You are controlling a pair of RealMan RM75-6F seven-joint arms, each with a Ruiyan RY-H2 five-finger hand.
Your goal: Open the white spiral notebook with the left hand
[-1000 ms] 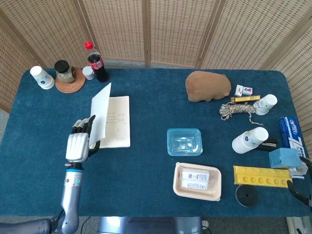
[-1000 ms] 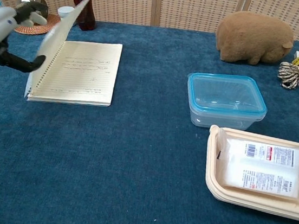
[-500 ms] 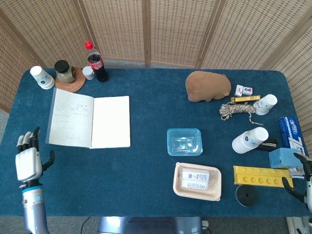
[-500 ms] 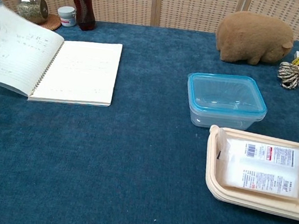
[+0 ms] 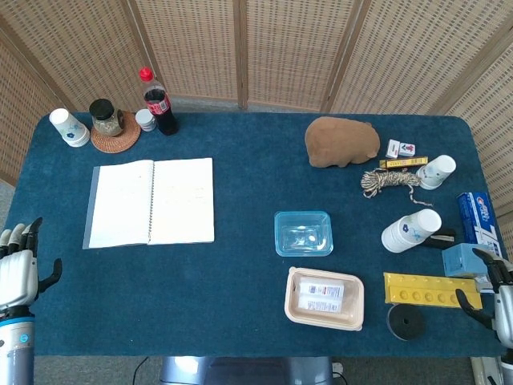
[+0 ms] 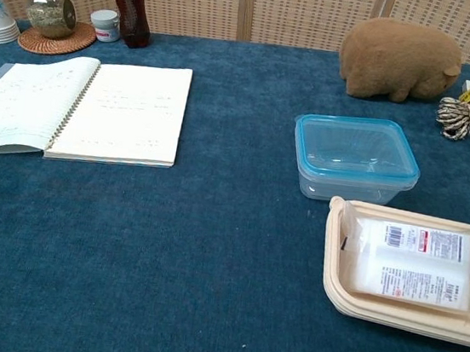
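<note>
White spiral notebook [image 5: 150,202] lies open and flat on the left part of the blue table [image 5: 240,297], with neither hand touching it.

The left hand [image 5: 18,267] sits at the near left edge of the table, well apart from the notebook, its fingers spread upward and holding nothing. The right hand [image 5: 498,299] shows only partly at the near right edge, beside a yellow block with round holes [image 5: 431,289]; it is open. Far of the notebook stand a cola bottle [image 5: 159,101], a jar on a round coaster [image 5: 107,119] and a paper cup [image 5: 68,127]. To the right, near the table's middle, a clear container with a blue rim [image 5: 304,233] sits just far of a beige tray [image 5: 325,298], and a brown plush animal [image 5: 342,142] lies farther back.
</note>
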